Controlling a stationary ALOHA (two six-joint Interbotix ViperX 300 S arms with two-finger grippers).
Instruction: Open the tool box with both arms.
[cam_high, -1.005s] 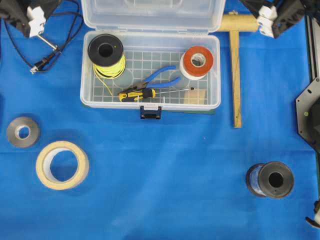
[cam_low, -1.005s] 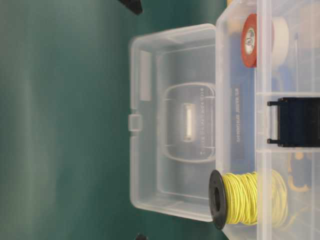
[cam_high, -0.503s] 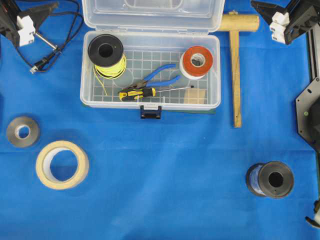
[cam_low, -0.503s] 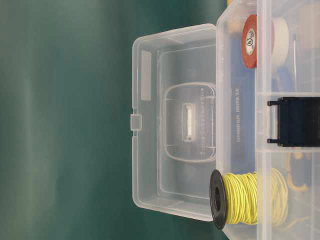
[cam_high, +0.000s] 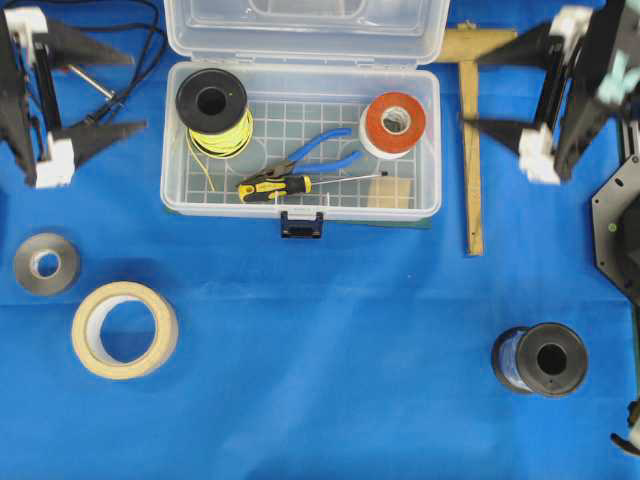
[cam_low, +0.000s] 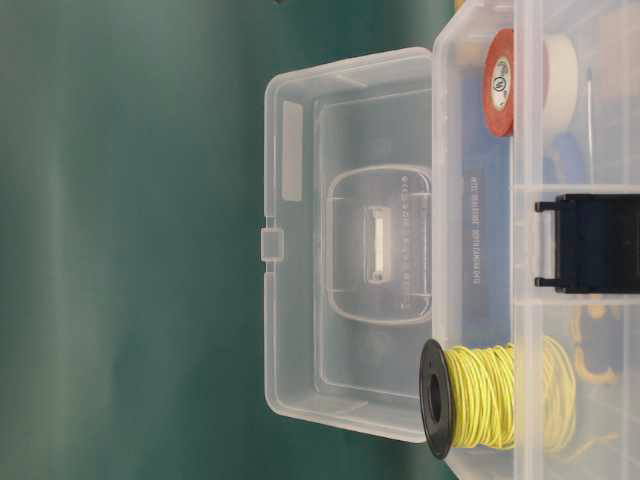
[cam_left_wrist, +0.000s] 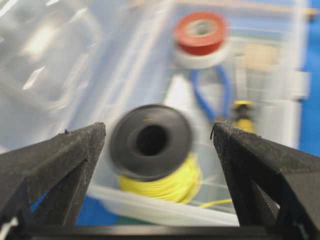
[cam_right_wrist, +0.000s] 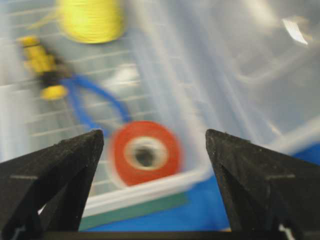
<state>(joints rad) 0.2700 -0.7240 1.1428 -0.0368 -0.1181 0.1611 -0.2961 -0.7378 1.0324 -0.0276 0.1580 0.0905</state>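
Inside the open tool box: yellow wire spool, pliers.

Your tool box sits at top middle of table, lid swung back behind it. Inside: wire spool at left, tape roll at right, pliers and screwdriver between them, screwdriver nearer front latch. Your left gripper flanks box on left, right gripper on right over wooden T-piece; both apart from box. Front left: small roll, larger tape ring before it. Front right: lone spool.
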